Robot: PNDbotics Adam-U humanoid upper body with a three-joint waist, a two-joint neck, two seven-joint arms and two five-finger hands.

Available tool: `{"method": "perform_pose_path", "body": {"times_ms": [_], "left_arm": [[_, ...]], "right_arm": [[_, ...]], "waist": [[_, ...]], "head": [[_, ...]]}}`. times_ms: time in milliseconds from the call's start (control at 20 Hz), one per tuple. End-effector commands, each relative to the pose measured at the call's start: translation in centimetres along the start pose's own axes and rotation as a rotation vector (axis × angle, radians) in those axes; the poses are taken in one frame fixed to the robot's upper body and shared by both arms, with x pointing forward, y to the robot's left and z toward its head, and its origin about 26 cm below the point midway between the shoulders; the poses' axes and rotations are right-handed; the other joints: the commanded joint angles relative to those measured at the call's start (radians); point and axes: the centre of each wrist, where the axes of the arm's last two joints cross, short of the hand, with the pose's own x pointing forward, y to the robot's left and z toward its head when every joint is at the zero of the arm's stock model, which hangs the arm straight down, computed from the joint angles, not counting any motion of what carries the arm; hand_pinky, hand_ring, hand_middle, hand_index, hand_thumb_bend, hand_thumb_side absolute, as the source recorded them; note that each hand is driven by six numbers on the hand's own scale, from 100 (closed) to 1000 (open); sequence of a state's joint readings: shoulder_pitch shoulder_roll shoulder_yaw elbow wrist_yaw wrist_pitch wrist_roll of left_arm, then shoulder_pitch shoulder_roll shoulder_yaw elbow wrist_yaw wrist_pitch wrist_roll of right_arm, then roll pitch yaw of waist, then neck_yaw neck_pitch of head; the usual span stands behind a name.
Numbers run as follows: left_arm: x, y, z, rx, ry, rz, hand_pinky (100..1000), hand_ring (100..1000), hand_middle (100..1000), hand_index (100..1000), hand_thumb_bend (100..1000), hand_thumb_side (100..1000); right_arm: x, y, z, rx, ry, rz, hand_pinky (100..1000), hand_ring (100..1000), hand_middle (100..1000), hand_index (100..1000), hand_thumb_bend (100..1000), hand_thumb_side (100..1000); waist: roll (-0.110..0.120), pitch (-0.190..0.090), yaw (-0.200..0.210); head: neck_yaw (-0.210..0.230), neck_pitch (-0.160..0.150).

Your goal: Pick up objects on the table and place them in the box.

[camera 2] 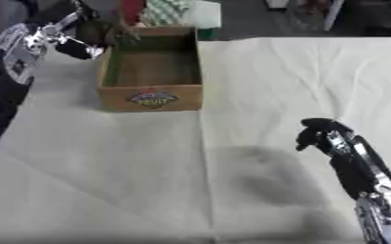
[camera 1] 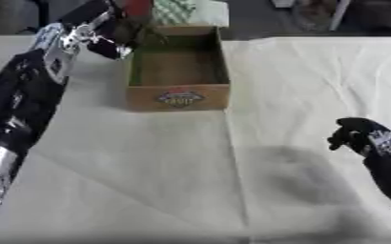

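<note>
**Cardboard box being reached from the far-left corner**

Cardboard box [camera 1: 179,71] sitting open at the far middle of the white-covered worktop [camera 1: 315,86], printed label facing the camera, brown floor inside looking bare. Reaching in from the left, with the left hand [camera 1: 115,40] hanging just over the box's far-left corner. Possibly carrying something dark there, though the blur is hiding it; whether those fingers are curled on an object or relaxed cannot be told. Resting at the lower right, well apart from the box, with the right hand [camera 2: 320,133] curled in on itself and holding nothing.

Probably standing at the placing step: arriving over the box, not yet releasing. Calling next for moving the left hand further in over the box's open middle, clear of the wall, before opening the fingers. Showing no other loose objects on the cloth, so what is left to pick cannot be judged.
</note>
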State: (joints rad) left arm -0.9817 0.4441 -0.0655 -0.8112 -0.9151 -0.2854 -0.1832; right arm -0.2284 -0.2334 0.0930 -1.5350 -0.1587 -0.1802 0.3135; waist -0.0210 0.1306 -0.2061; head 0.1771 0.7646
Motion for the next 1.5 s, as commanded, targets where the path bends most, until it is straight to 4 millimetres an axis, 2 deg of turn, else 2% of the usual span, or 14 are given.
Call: {"method": "perform_pose_path", "body": {"times_ms": [50,250,600,700,750,900,950,1000,1050,1150,1250,1350,1400,1500], "left_arm": [[1.3,1.3,-0.9,0.024,-0.044,-0.026,618,371,315,413,100,162],[1.8,-0.1,-1.2,-0.022,-0.058,-0.027,621,378,321,418,100,151],[1.1,-2.3,-0.8,-0.184,-0.04,-0.082,658,446,390,484,100,120],[0.9,-2.3,-0.7,-0.208,-0.04,-0.086,669,477,432,523,120,109],[0.9,-2.2,-0.7,-0.213,-0.04,-0.085,687,525,486,577,158,100],[0.9,-2.3,-0.7,-0.231,-0.044,-0.08,718,599,568,679,264,100],[0.9,-2.3,-0.7,-0.241,-0.048,-0.078,733,630,602,722,365,184],[0.9,-2.3,-0.7,-0.247,-0.054,-0.075,740,644,617,738,422,268],[1.0,-2.1,-0.7,-0.248,-0.059,-0.072,756,674,650,767,510,390],[1.0,-1.7,-0.7,-0.235,-0.067,-0.064,790,727,711,808,621,516],[1.0,-1.2,-0.7,-0.201,-0.071,-0.054,831,779,768,842,719,597],[1.0,-0.7,-0.6,-0.157,-0.075,-0.044,839,787,775,846,733,606],[1.1,-0.2,-0.6,-0.121,-0.078,-0.036,874,818,804,856,794,637],[1.2,0.4,-0.5,-0.051,-0.082,-0.016,887,815,801,844,790,651]], "right_arm": [[0.5,-0.2,-0.5,0.014,-0.018,0.017,743,520,548,745,100,787],[0.5,-0.1,-0.5,0.017,-0.018,0.014,743,520,548,745,100,790],[0.5,-0.1,-0.5,0.017,-0.015,0.014,743,520,548,745,100,793],[0.5,-0.1,-0.5,0.018,-0.015,0.015,743,520,548,745,100,793],[0.5,-0.1,-0.5,0.017,-0.014,0.016,743,520,548,745,100,794],[0.4,-0.1,-0.5,0.016,-0.015,0.015,743,520,548,745,100,793],[0.4,-0.1,-0.5,0.016,-0.014,0.015,743,520,548,745,100,794],[0.4,-0.1,-0.5,0.016,-0.014,0.015,743,520,548,745,100,794],[0.4,-0.1,-0.5,0.016,-0.014,0.015,743,520,548,745,100,793],[0.4,-0.1,-0.4,0.015,-0.013,0.015,743,520,548,745,100,794],[0.4,-0.1,-0.4,0.016,-0.013,0.015,743,520,548,745,100,793],[0.4,-0.1,-0.4,0.015,-0.013,0.015,743,520,548,745,100,794],[0.4,-0.2,-0.4,0.015,-0.013,0.015,743,520,548,745,100,794],[0.4,-0.2,-0.4,0.014,-0.013,0.015,743,520,548,746,100,794]], "waist": [[-0.001,-0.012,-0.004],[0.0,-0.011,-0.008],[0.003,-0.009,-0.01],[0.003,-0.009,-0.009],[0.003,-0.009,-0.009],[0.003,-0.008,-0.008],[0.003,-0.008,-0.008],[0.002,-0.008,-0.007],[0.002,-0.008,-0.007],[0.002,-0.008,-0.006],[0.002,-0.009,-0.005],[0.002,-0.009,-0.004],[0.002,-0.009,-0.003],[0.002,-0.009,-0.001]], "head": [[0.009,0.005],[0.01,0.005],[0.002,0.005],[0.001,0.005],[0.002,0.005],[0.001,0.005],[0.001,0.005],[0.001,0.005],[0.002,0.005],[0.002,0.005],[0.002,0.005],[0.002,0.005],[0.001,0.005],[-0.001,0.005]]}}
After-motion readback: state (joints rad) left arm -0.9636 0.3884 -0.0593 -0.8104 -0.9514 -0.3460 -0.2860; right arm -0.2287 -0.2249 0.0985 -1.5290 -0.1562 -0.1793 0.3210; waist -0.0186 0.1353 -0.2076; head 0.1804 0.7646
